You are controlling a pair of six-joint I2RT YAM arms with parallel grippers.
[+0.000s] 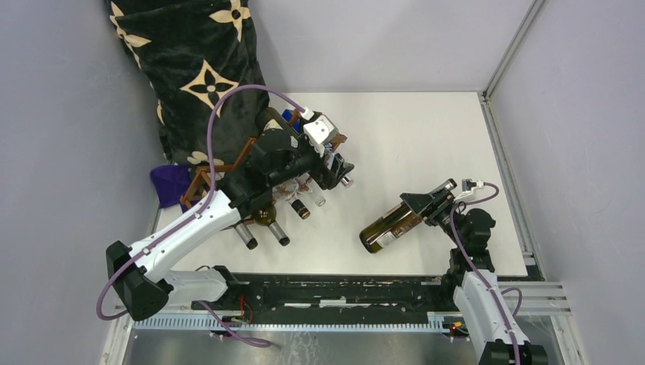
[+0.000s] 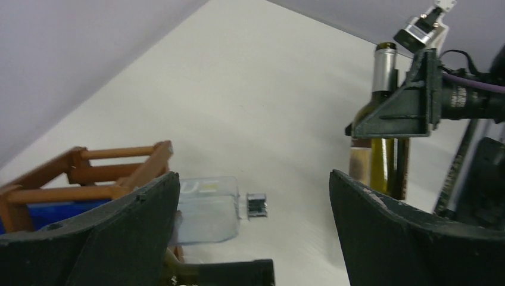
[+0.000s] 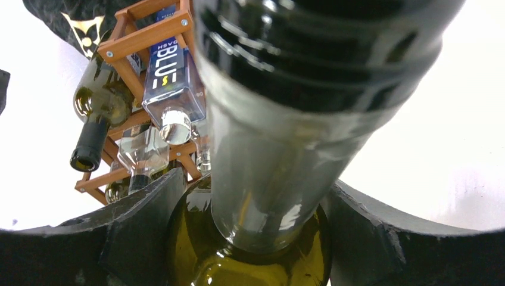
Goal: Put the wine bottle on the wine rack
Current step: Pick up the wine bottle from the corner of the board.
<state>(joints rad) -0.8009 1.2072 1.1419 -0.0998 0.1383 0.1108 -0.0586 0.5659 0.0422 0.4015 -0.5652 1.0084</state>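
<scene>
Currently the right gripper (image 1: 422, 202) is closed on the body of the wine bottle (image 1: 388, 228), tilted and well to the right of the wine rack (image 3: 152, 34); the left gripper (image 2: 253, 179) gapes wide over that rack.

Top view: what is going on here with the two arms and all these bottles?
The right end effector is shut on the body of the wine bottle, which is well to the right of the wine rack. The left end effector is open and empty at the rack, which already holds several bottles. The wine bottle is not yet on the rack.
</scene>
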